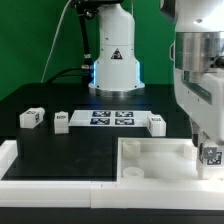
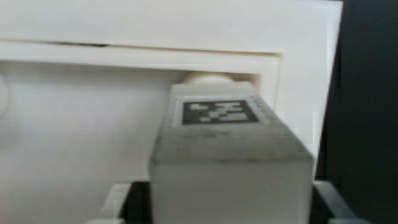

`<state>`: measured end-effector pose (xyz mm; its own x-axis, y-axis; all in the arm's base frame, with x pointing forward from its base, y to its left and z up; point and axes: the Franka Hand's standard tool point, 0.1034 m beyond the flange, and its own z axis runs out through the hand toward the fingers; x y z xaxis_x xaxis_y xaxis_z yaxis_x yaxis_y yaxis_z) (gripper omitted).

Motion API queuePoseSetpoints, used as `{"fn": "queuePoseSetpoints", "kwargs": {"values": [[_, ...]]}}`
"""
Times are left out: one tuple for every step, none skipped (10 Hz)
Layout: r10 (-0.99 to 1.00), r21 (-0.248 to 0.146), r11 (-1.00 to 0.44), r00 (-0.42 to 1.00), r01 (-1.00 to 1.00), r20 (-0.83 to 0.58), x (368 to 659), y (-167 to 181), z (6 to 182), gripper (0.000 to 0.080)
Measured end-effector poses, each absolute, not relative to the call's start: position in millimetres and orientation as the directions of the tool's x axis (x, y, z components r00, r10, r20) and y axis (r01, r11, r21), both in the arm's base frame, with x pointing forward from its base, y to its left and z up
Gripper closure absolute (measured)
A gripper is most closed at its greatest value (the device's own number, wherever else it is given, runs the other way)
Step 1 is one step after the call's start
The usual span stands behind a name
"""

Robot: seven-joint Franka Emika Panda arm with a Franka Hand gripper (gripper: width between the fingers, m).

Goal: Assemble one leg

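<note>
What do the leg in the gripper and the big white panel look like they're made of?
The leg: probably plastic, matte grey-white with blunt edges and a printed black-and-white tag on its face. The panel: seemingly the same matte white plastic, with a thick moulded rim. Neither shows wood grain or metallic shine, though both views are blurry.

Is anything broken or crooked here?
Nothing stands out. The gripper holds a leg straight at the panel corner. Three other legs lie on the table, and nothing looks broken.
</note>
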<state>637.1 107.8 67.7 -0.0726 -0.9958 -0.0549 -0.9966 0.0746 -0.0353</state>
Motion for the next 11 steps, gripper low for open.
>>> {"fn": "queuePoseSetpoints", "kwargs": {"values": [[-0.986,-0.030,0.154,-0.152,-0.988,-0.062,636.9,108.3,67.8,0.0509],[-0.965,-0.021,0.256,-0.254,-0.966,-0.068,636.5,110.0,68.2,0.0509],[-0.939,-0.014,0.340,-0.338,-0.940,-0.070,636.2,110.8,68.4,0.0509],[-0.931,-0.014,0.359,-0.358,-0.933,-0.067,636.0,111.1,68.5,0.0508],[-0.933,-0.014,0.355,-0.354,-0.935,-0.063,635.9,110.7,68.5,0.0508],[-0.928,-0.011,0.367,-0.366,-0.930,-0.067,635.9,110.3,68.5,0.0508],[-0.923,-0.006,0.380,-0.378,-0.925,-0.075,635.3,110.8,67.7,0.0436],[-0.928,-0.004,0.365,-0.363,-0.931,-0.081,634.8,113.7,67.1,0.0436],[-0.936,-0.006,0.343,-0.342,-0.939,-0.081,634.7,113.9,67.0,0.0252],[-0.937,-0.006,0.342,-0.341,-0.940,-0.081,634.6,113.9,66.8,0.0252],[-0.937,-0.005,0.341,-0.340,-0.940,-0.081,634.6,113.9,66.6,0.0172]]}}
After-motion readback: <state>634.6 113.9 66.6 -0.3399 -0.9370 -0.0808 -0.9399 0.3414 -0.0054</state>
